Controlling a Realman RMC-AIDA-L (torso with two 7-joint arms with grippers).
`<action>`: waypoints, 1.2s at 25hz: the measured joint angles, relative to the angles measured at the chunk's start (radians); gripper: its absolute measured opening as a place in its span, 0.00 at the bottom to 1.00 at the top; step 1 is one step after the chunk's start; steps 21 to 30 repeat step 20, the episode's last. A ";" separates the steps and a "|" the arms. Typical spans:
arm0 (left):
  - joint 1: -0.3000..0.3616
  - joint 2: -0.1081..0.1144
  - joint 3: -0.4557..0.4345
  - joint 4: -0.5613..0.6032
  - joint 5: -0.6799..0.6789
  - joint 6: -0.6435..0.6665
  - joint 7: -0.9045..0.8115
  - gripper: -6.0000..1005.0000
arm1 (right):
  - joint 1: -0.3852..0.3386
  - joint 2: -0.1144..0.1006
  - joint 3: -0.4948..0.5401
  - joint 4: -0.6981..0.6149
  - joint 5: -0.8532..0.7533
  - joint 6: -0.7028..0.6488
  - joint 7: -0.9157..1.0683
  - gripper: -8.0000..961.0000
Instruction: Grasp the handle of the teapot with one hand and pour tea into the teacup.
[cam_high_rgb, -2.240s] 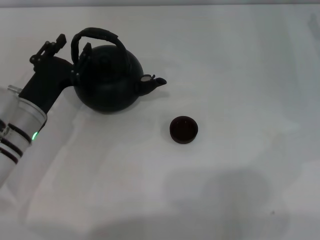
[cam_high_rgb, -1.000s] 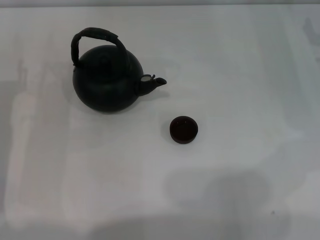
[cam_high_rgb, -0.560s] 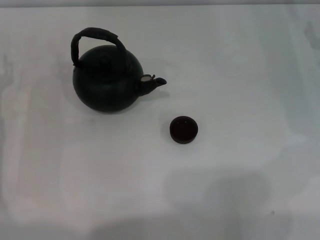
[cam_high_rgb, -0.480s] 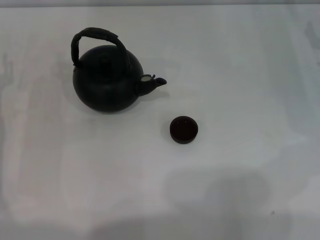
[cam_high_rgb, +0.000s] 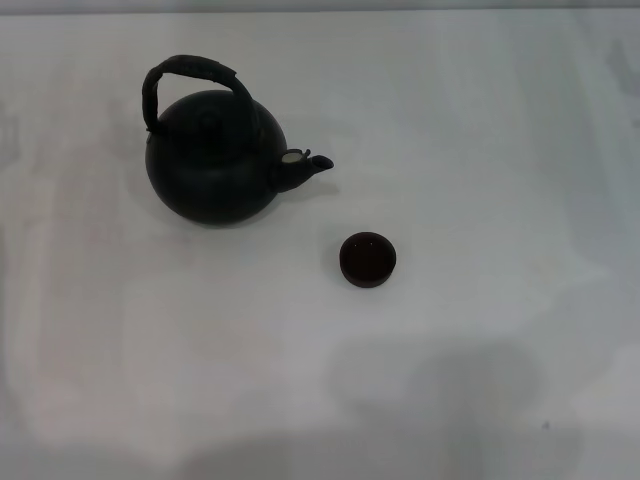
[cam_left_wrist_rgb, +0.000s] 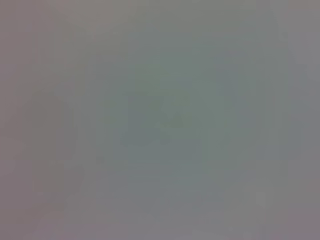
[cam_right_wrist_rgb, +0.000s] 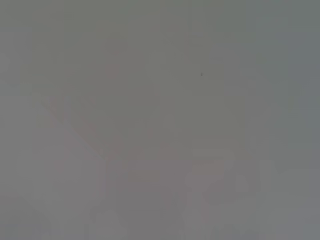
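Standing: one teapot | one teacup | jaws unseen, cannot tell

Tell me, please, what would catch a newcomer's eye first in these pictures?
The large round matte-black teapot stands on the white table toward the robot's left, its dark arched handle upright and its stubby spout aimed right. The small dark round teacup sits apart, nearer the robot. No gripper is in view.

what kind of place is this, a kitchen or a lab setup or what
Most likely a bare test bench, not a kitchen. A plain white tabletop carries only a black teapot with an arched handle and a small dark teacup. No sink, stove or other kitchenware is in view.
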 joint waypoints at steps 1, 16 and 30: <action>-0.001 0.000 0.000 0.000 -0.005 -0.002 0.000 0.60 | 0.001 0.000 -0.001 0.000 0.000 -0.002 0.000 0.90; -0.023 0.003 0.000 -0.024 -0.013 -0.028 0.000 0.60 | 0.013 0.002 -0.005 0.000 -0.001 -0.014 0.000 0.90; -0.023 0.002 0.000 -0.025 -0.013 -0.033 0.000 0.60 | 0.012 0.002 -0.005 0.000 -0.001 -0.014 0.000 0.90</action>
